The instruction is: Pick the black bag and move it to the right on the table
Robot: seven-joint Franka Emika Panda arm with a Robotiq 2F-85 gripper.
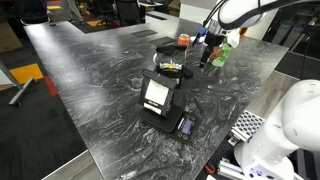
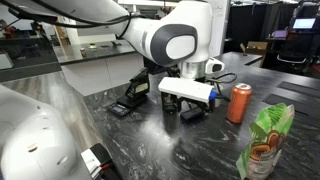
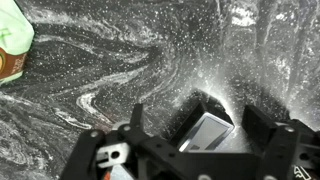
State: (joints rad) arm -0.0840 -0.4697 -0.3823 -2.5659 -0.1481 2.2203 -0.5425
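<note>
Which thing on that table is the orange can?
On the dark marbled table, look close to the robot's gripper. The can stands upright there, with a green bag nearby. It is the only orange cylinder in sight.

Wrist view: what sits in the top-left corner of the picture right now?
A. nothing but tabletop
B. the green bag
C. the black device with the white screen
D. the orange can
B: the green bag shows in that corner, cut off by the picture's edge, with the dark marbled table beside it.
</note>
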